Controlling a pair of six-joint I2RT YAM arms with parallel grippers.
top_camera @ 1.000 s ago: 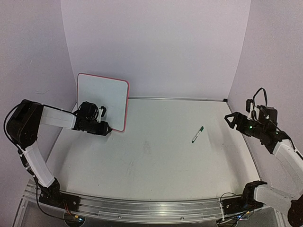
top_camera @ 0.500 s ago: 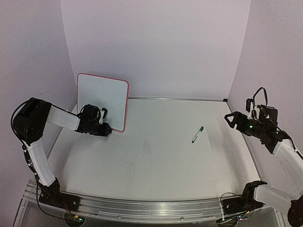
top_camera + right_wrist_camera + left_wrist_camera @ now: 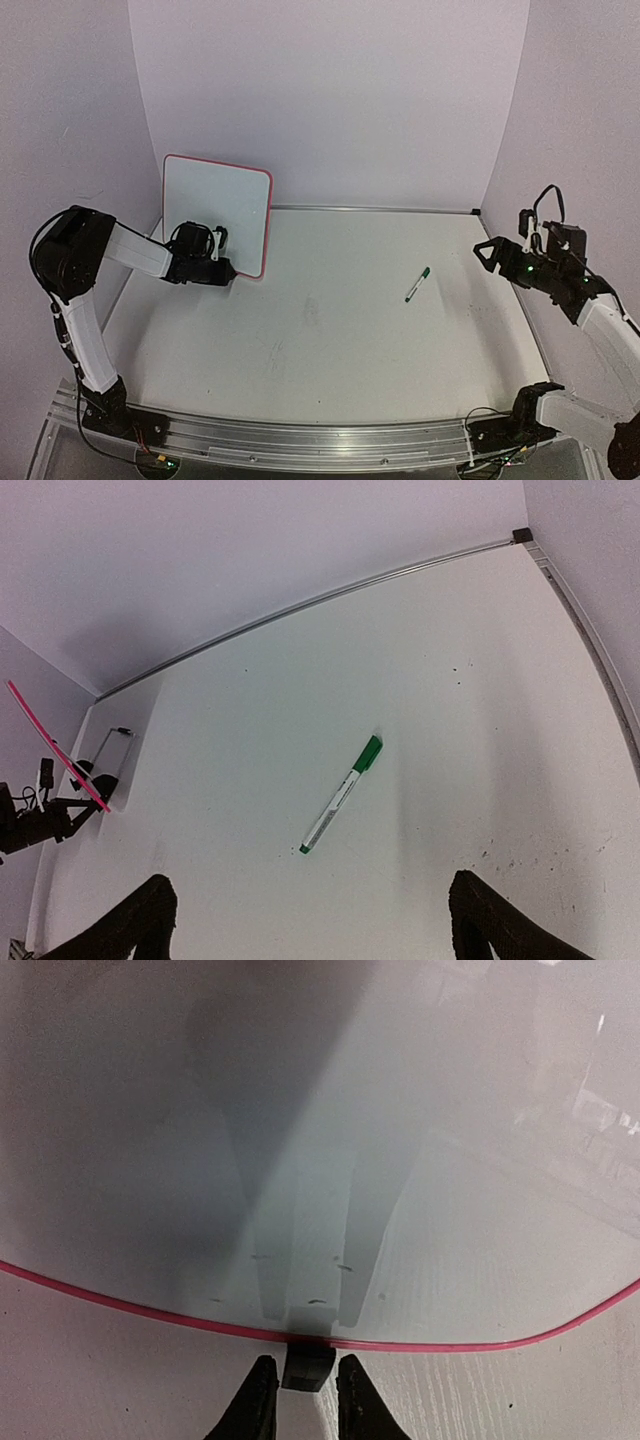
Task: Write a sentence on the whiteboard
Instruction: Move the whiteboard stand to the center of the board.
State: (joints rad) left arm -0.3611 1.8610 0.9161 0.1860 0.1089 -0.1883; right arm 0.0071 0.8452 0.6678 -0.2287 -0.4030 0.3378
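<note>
The whiteboard, white with a thin red frame, stands upright at the back left. Its face is blank but for a few faint specks; no green sentence shows. My left gripper is low at the board's bottom edge. In the left wrist view its fingers are closed narrowly on either side of the board's black foot. A green-capped marker lies on the table right of centre and also shows in the right wrist view. My right gripper hangs wide open and empty, above and to the right of the marker.
Pale lavender walls close in the table at the back and on both sides. A metal rail runs along the back edge. The board's red edge shows far left in the right wrist view.
The left arm's upper links have swung a little to the right while its gripper stays at the board's foot. The board, the marker and the right arm have not moved.
</note>
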